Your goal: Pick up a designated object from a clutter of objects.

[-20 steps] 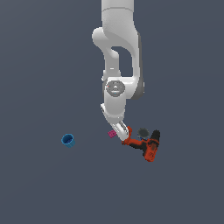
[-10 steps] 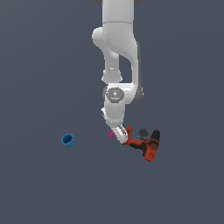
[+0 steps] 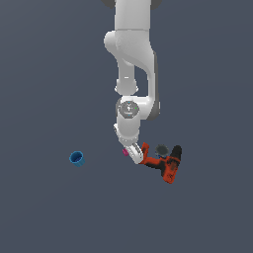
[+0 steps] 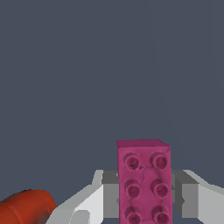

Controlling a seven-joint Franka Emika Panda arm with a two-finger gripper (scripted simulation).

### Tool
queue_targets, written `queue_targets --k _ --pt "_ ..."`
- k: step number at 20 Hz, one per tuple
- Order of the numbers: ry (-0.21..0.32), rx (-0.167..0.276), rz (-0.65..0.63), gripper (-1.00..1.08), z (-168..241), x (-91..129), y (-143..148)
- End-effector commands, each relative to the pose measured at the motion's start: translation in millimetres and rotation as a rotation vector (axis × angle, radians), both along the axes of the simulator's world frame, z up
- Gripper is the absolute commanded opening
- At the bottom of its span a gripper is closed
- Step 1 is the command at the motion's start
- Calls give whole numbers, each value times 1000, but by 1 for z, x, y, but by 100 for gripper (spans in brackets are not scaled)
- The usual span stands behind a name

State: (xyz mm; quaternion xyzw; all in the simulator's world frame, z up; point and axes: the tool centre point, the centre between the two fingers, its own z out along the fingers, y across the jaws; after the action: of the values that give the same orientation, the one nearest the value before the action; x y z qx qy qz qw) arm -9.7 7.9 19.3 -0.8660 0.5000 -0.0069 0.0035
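Looking at the claw: we see the claw point(image 3: 132, 154) down low at the worktop point(image 3: 49, 74), set around the pink brick point(image 4: 144, 181).
Claw state: in the wrist view we see a finger point(image 4: 89, 203) on each side of the brick, both close against its long sides; we cannot tell whether they press it or only flank it.
Pink brick: we find it between the two fingers, studs facing the wrist camera, its far end reaching out past the fingertips.
Brick in the exterior view: we see only a small pink sliver point(image 3: 125, 152) at the claw's edge on the exterior view's left; the rest is hidden behind the claw.
Power drill: we see the orange-and-black drill point(image 3: 163, 162) lying on its side just beside the claw, on the exterior view's right; its orange body point(image 4: 26, 207) shows at a corner of the wrist view.
Blue cup: we see the blue cup point(image 3: 76, 158) well apart from the claw, on the exterior view's left.
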Motion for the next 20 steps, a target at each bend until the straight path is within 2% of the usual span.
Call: queue_targets --k 1,9,20 --pt "16 1 8 -100 -7 -5 4" --pt "0 0 0 -100 1 0 0" --pt "1 0 1 -100 36 -11 16"
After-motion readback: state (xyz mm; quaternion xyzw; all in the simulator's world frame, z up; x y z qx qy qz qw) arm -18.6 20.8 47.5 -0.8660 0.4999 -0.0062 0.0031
